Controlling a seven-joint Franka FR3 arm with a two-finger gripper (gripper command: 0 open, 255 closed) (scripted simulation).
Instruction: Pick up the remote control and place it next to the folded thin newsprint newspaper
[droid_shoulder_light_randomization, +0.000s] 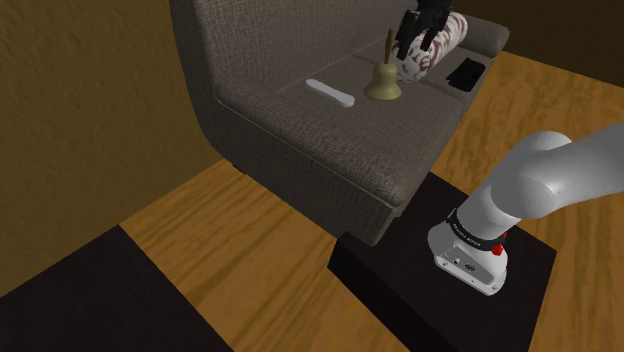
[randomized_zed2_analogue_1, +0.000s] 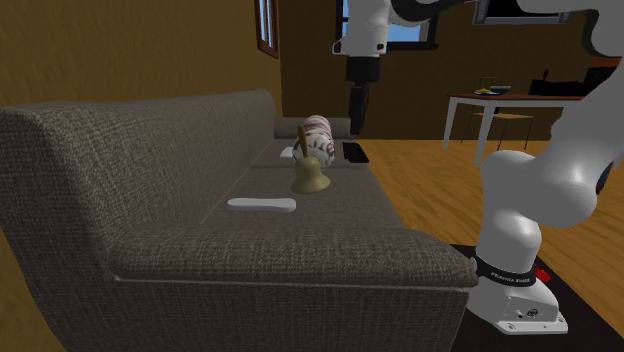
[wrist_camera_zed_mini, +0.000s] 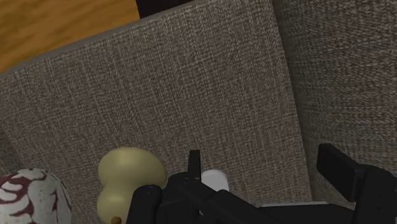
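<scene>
The fingers (wrist_camera_zed_mini: 343, 172) stand spread apart with nothing between them, hanging high above the far end of the sofa (droid_shoulder_light_randomization: 330, 140). Straight beneath them is a striped roll (droid_shoulder_light_randomization: 447, 38), white with dark red bands, which has no part in the task.

The remote control (droid_shoulder_light_randomization: 330, 92), a slim white bar with rounded ends, lies flat on the seat, well away from the fingers and lower than they are. A bell (droid_shoulder_light_randomization: 382, 85) with a wooden handle stands between it and the spot under the fingers. In the wrist view a pale corner of the remote control peeps out just beside one finger, close by the bell's cream-coloured body, but it is on the cushion far below and is not clasped.

On the opposite side of the fingers from the remote control, near the sofa's end, lies a flat black thing that I take for the folded newspaper (droid_shoulder_light_randomization: 466, 72), though its surface is too dark to be sure.

To my judgement, nothing of the task is done: the remote control is ungrasped and far from the newspaper. What is left is everything: to bring the fingers across past the bell, lower them over the remote control, close on its narrow sides, lift, carry it over the bell and the striped roll, and set it down beside the newspaper.
</scene>
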